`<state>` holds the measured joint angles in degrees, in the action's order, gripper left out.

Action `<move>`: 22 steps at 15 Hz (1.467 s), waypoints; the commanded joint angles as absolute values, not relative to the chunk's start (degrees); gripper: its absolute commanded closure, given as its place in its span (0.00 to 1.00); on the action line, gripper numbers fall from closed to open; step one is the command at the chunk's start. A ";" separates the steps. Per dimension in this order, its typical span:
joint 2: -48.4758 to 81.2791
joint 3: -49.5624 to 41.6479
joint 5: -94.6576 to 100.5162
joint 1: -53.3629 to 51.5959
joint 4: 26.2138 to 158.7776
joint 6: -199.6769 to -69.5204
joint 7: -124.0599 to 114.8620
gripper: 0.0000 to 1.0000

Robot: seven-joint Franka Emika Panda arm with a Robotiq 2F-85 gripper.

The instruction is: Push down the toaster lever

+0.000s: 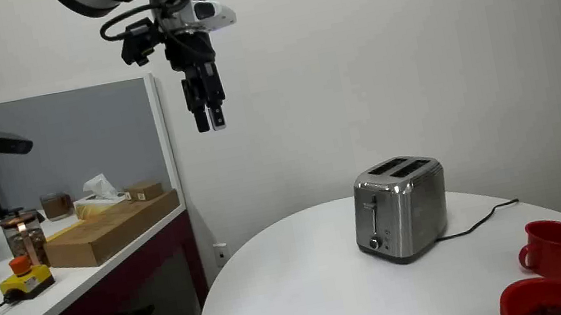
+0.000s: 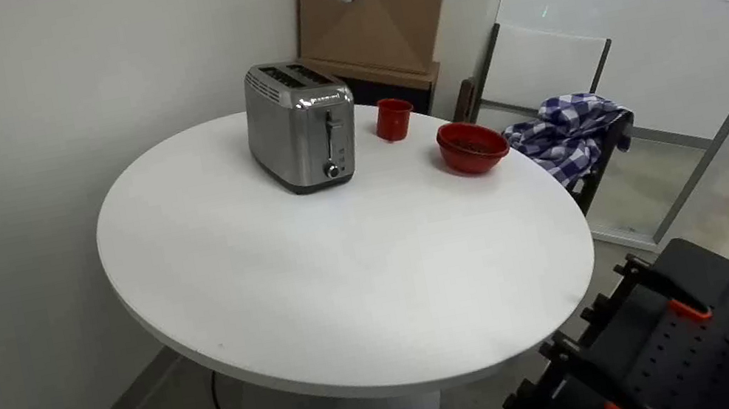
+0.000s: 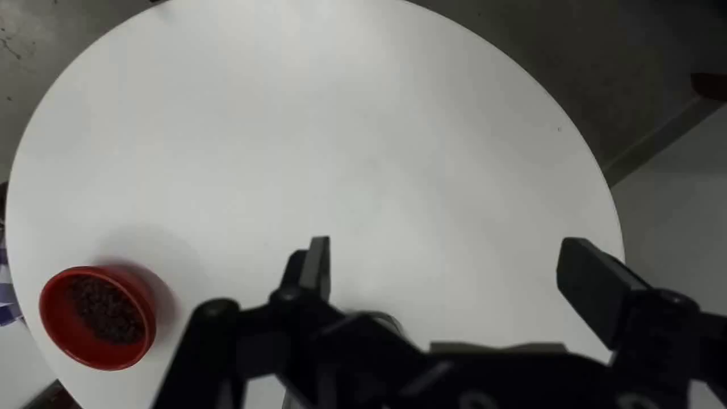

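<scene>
The toaster [image 1: 402, 211], brushed steel with a dark slotted top, stands upright on the white round table [image 1: 282, 296]. It also shows in an exterior view [image 2: 290, 124]. Its lever [image 1: 370, 206] is near the top of its track on the narrow end face, above a round knob [image 1: 375, 243]. The lever also shows in an exterior view [image 2: 333, 124]. My gripper [image 1: 210, 125] hangs high above the table, apart from the toaster. Its fingers are wide apart and empty in the wrist view [image 3: 446, 241]. There the gripper body hides most of the toaster; only a rounded edge shows.
A red cup [image 1: 556, 250] and a red bowl [image 2: 472, 148] with dark bits stand beside the toaster; the bowl also shows in the wrist view [image 3: 96, 318]. A black cord [image 1: 480, 223] runs from the toaster. A wall [image 1: 331, 85] rises behind the table. A side desk [image 1: 99, 276] holds boxes.
</scene>
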<state>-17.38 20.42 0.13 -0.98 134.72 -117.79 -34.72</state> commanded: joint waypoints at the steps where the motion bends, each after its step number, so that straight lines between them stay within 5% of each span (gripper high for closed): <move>1: -17.14 18.43 0.84 -3.09 134.63 -117.68 -35.27 0.00; 17: 1.95 5.92 2.13 -2.10 120.41 -131.99 -18.80 0.00; 18: 3.32 5.52 3.89 -2.17 119.79 -133.22 -19.40 0.03; 20: 5.15 4.69 6.14 -2.38 118.94 -135.71 -19.81 0.27; 22: 6.65 3.75 7.07 -2.37 118.38 -137.90 -19.51 0.37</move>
<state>3.90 5.29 5.13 -1.79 120.81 -135.58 -19.49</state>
